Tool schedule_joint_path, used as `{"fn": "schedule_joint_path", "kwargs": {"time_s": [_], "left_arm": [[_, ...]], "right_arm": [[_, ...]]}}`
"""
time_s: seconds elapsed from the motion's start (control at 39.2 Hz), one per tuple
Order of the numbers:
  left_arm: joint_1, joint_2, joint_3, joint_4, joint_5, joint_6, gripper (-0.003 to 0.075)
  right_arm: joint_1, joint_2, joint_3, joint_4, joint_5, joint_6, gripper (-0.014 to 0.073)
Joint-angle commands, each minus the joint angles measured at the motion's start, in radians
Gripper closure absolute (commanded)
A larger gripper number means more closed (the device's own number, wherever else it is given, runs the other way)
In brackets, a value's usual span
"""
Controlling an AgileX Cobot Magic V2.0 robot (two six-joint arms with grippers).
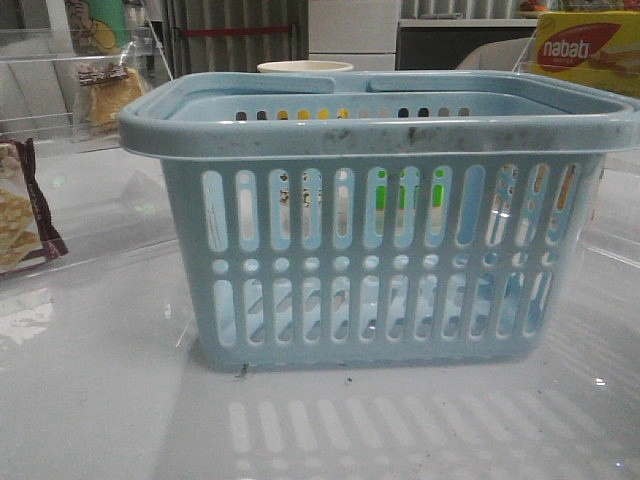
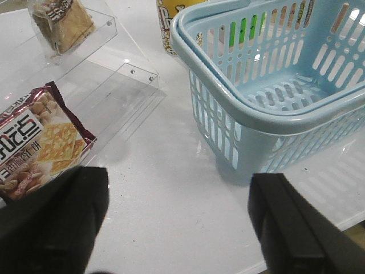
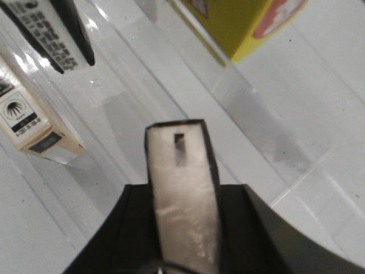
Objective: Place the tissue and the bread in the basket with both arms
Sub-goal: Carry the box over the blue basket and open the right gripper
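left end effector [image 2: 177, 222] spread, basket [image 2: 274, 108] just ahead of it on surface [image 2: 171, 188] | right end effector [image 3: 182, 188] half open and closing, holding nothing | bread [image 2: 60, 23] far ahead of left fingers

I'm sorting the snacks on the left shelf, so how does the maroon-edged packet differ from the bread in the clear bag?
The maroon-edged packet has an opaque printed wrapper picturing crackers and nuts; the bread sits in a clear bag, its golden-brown surface showing through. The packet looks larger in the left wrist view, but it is also nearer the camera. The packet lies on the lower clear shelf, the bread on the one behind. Both are outside the basket.
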Motion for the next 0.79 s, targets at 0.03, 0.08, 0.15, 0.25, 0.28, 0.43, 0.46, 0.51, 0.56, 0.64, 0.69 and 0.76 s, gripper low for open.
{"fn": "schedule_joint_path", "kwargs": {"time_s": [0.03,0.08,0.15,0.25,0.28,0.43,0.46,0.51,0.56,0.64,0.69,0.76], "left_arm": [[-0.007,0.01,-0.028,-0.01,-0.085,-0.002,0.0162],[-0.007,0.01,-0.028,-0.01,-0.085,-0.002,0.0162],[-0.007,0.01,-0.028,-0.01,-0.085,-0.002,0.0162],[-0.007,0.01,-0.028,-0.01,-0.085,-0.002,0.0162],[-0.007,0.01,-0.028,-0.01,-0.085,-0.002,0.0162],[-0.007,0.01,-0.028,-0.01,-0.085,-0.002,0.0162],[-0.007,0.01,-0.028,-0.01,-0.085,-0.002,0.0162],[-0.007,0.01,-0.028,-0.01,-0.085,-0.002,0.0162],[-0.007,0.01,-0.028,-0.01,-0.085,-0.002,0.0162],[-0.007,0.01,-0.028,-0.01,-0.085,-0.002,0.0162],[-0.007,0.01,-0.028,-0.01,-0.085,-0.002,0.0162],[-0.007,0.01,-0.028,-0.01,-0.085,-0.002,0.0162]], "right_arm": [[-0.005,-0.098,-0.043,-0.012,-0.063,-0.007,0.0371],[-0.002,-0.13,-0.048,-0.01,-0.052,-0.007,0.0371],[0.018,-0.199,-0.048,-0.009,-0.038,-0.007,0.0371],[0.074,-0.305,-0.048,-0.007,-0.006,-0.007,0.0371],[0.094,-0.33,-0.048,-0.007,0.002,-0.007,0.0371],[0.267,-0.436,-0.047,0.061,0.047,-0.007,0.0371],[0.298,-0.44,-0.047,0.082,0.053,-0.007,0.0371],[0.373,-0.436,-0.042,0.119,0.06,-0.007,0.0371],[0.454,-0.418,-0.036,0.13,0.062,-0.007,0.0371],[0.553,-0.366,-0.036,0.13,0.069,-0.007,0.0371],[0.6,-0.325,-0.036,0.13,0.089,-0.007,0.0371],[0.645,-0.255,-0.036,0.13,0.148,-0.007,0.0358]]}}
